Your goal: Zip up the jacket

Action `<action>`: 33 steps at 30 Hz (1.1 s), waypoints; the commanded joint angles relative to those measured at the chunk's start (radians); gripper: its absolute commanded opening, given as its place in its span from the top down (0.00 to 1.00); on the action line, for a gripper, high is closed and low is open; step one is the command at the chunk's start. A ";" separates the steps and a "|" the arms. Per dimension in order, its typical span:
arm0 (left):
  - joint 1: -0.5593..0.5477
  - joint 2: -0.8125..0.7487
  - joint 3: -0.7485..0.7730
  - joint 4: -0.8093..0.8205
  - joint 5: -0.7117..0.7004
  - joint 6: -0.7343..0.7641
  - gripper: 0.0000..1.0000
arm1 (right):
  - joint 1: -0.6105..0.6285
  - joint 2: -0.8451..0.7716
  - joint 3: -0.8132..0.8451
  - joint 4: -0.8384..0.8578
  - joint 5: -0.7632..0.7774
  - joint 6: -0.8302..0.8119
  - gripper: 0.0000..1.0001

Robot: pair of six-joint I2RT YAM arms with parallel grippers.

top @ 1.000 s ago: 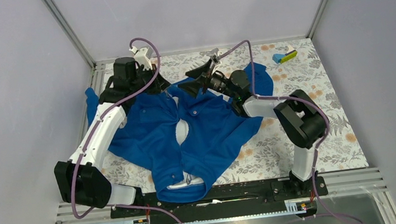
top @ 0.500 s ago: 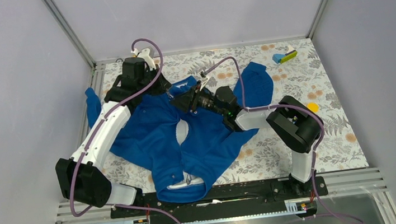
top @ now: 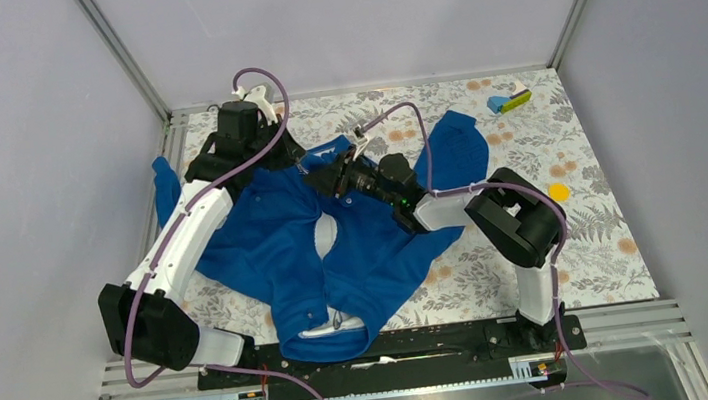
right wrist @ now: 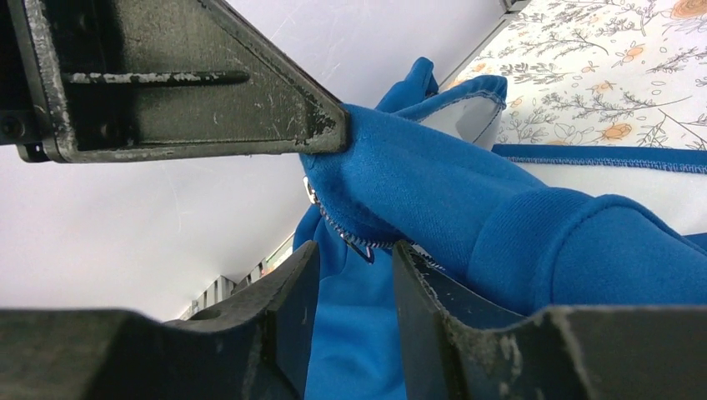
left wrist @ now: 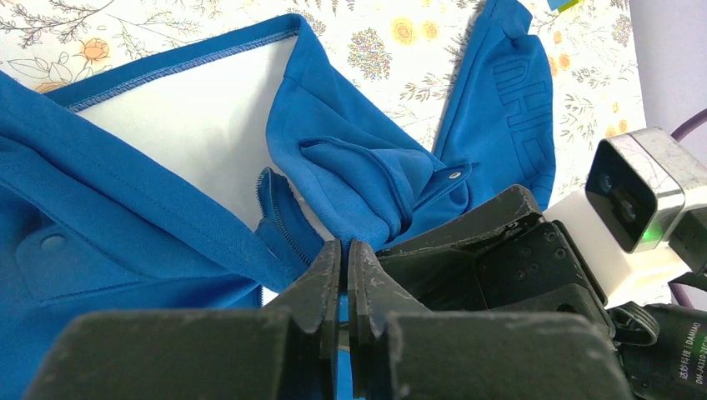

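At far end of jacket (top: pixel 263 232) | left fingers (left wrist: pixel 318 283) clamped on it | right fingers (right wrist: pixel 288 312) half-open astride zipper edge (right wrist: pixel 346 236)

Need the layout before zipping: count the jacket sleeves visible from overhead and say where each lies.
2. On the large royal-blue fabric jacket, one sleeve lies at the far left, partly hidden by the left arm; the other sleeve at the far right, beyond the right arm.

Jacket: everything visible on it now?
The jacket is royal-blue, fleece-like fabric, lying spread on the floral table cover, collar toward the arm bases, front unzipped with white lining showing. One sleeve carries embossed lettering. The left end effector is shut on its front edge by the zipper teeth; the right end effector straddles the zipper end, jaws apart.
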 commanded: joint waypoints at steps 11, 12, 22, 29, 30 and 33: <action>-0.001 -0.042 0.054 0.034 0.008 -0.020 1.00 | 0.010 0.034 0.095 0.029 0.030 -0.011 0.64; -0.001 -0.041 0.055 0.034 0.009 -0.021 1.00 | 0.012 0.035 0.098 0.029 0.029 -0.013 0.64; -0.001 -0.053 0.055 0.034 -0.015 -0.024 1.00 | 0.046 0.028 0.111 -0.028 0.106 -0.088 0.66; -0.003 -0.060 0.052 0.034 -0.051 -0.015 1.00 | 0.068 0.007 0.109 -0.080 0.193 -0.140 0.81; -0.003 -0.060 0.051 0.034 -0.068 -0.009 1.00 | 0.070 0.002 0.100 -0.078 0.196 -0.148 0.82; -0.003 -0.058 0.053 0.037 -0.118 0.009 1.00 | 0.070 -0.020 0.067 -0.080 0.202 -0.156 0.90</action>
